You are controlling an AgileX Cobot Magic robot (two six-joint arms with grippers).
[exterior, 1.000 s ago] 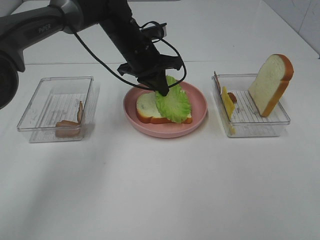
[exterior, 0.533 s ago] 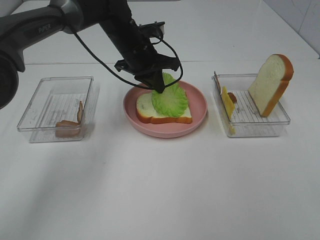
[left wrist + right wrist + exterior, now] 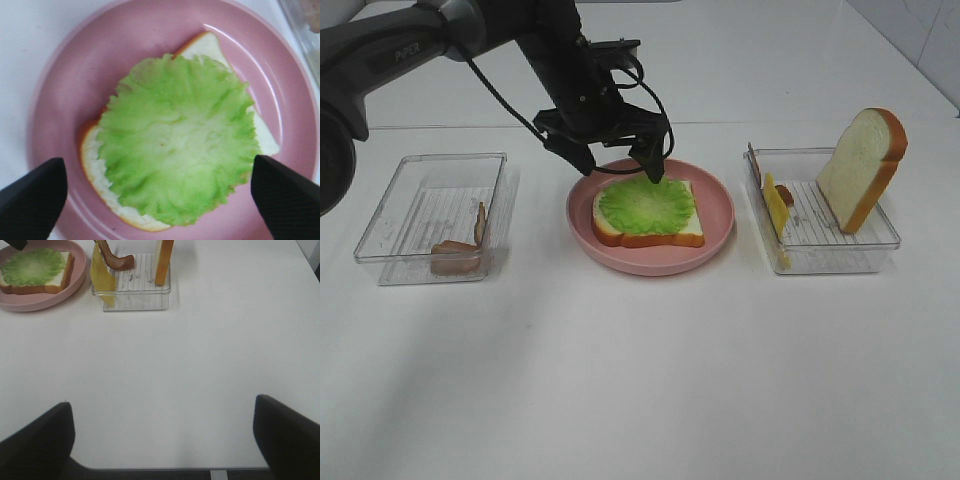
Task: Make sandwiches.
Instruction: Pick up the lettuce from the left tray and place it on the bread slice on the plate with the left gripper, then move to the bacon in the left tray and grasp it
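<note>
Exterior high view: bread [image 3: 685,236] topped with lettuce [image 3: 645,205] lies on the centre plate [image 3: 718,232]. Left fingers [image 3: 653,168] hang apart above it, empty; right fingers [image 3: 287,435] also apart. Bacon [image 3: 785,194], cheese [image 3: 777,207] and a second slice [image 3: 860,165] wait in the right tray [image 3: 880,240], not yet added.

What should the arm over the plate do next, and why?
Probably lift the left gripper clear of the pink plate and head for the brown pieces in the left-hand tray. Its jaws stand open and the lettuce lies flat on the bread slice, so that layer looks done.
</note>
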